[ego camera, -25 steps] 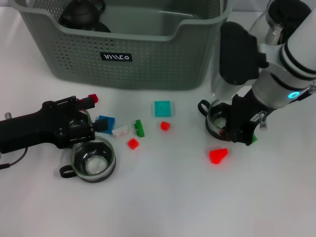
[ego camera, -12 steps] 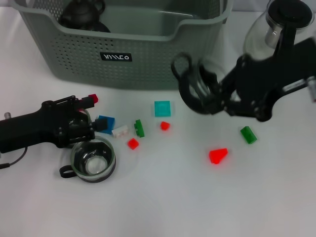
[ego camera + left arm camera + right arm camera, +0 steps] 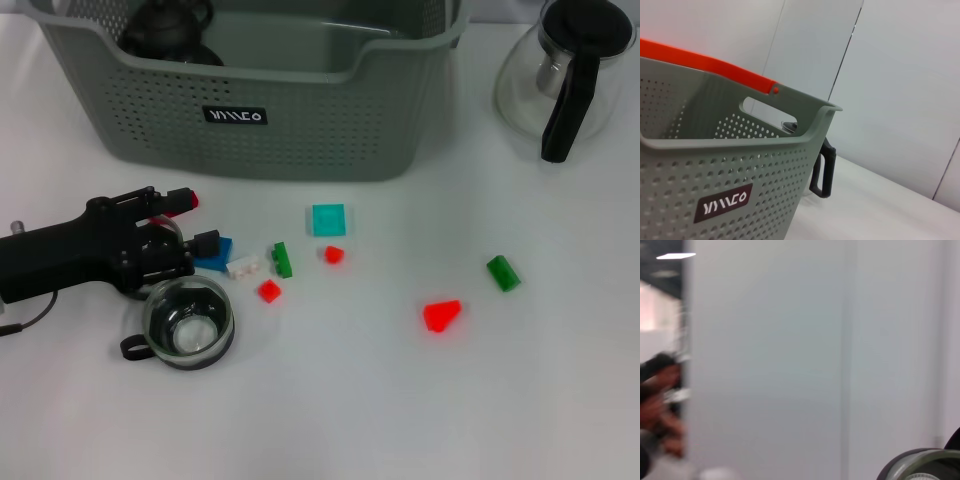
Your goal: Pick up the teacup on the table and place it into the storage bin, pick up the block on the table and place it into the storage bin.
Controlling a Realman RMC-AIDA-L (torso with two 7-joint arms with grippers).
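A glass teacup (image 3: 188,323) with a black handle stands on the white table at the front left. Just behind it lies my left gripper (image 3: 197,221), black and low over the table, its fingers apart and nothing held. Its lower finger is above a blue block (image 3: 216,251), and a red block (image 3: 187,198) peeks out behind its upper finger. More blocks lie scattered: white (image 3: 244,266), green (image 3: 283,260), red (image 3: 269,291), teal (image 3: 328,219). The storage bin (image 3: 300,130) stands at the back; its wall and label (image 3: 722,202) take up the left part of the left wrist view. My right gripper is out of view.
A black teapot (image 3: 165,25) sits inside the bin. A glass pitcher (image 3: 565,70) with a black handle stands at the back right. A red wedge (image 3: 442,315), a green block (image 3: 503,273) and a small red block (image 3: 334,254) lie to the right.
My right arm lifted a second teacup off the table's right side, swung it toward the bin, and has left the head view. My left gripper's fingers shifted slightly toward the bin.
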